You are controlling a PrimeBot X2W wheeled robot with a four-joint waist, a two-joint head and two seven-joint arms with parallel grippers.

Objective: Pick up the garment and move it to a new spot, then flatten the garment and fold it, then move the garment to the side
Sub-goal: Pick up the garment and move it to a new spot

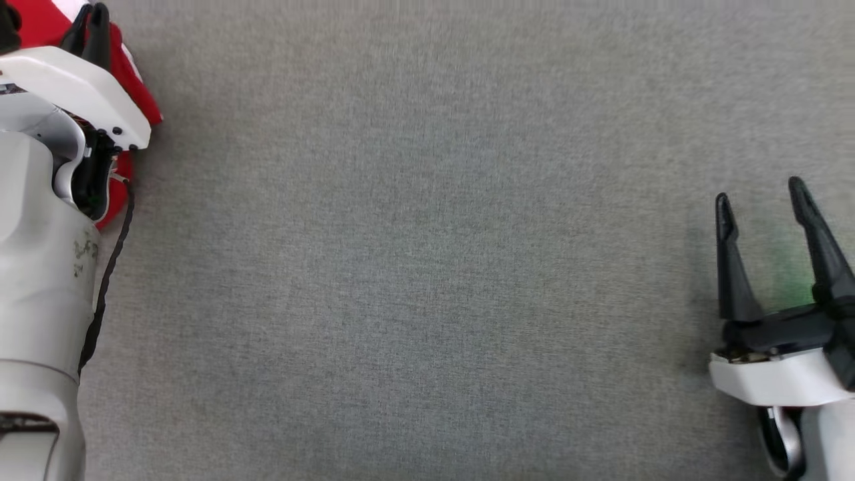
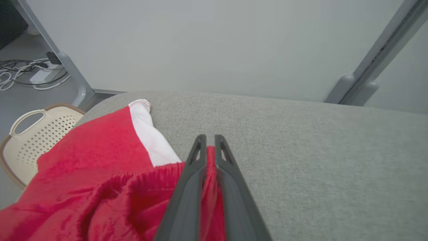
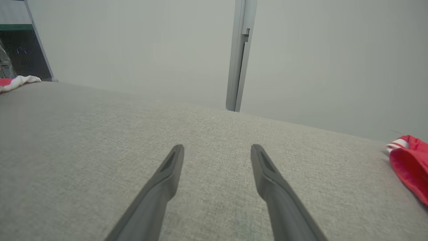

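Observation:
The garment [image 2: 100, 160] is red with a white part and lies bunched at the table's far left edge. My left gripper [image 2: 210, 140] is shut on a red fold of it, the cloth pinched between the two fingers. In the head view the left gripper [image 1: 90, 27] sits at the top left corner over the garment [image 1: 140, 93]. My right gripper [image 1: 761, 194] stands open at the lower right above bare grey cloth, nothing between its fingers. In the right wrist view the right gripper [image 3: 217, 147] points across the table, and the garment [image 3: 16, 82] shows small at the far left.
The table [image 1: 427, 267] is covered in grey fabric. A cream perforated basket [image 2: 33, 134] sits on the floor beyond the table's left edge, with cables [image 2: 30, 73] behind it. Another red cloth with white stripes [image 3: 409, 160] lies at the table's right side. A pale wall stands behind.

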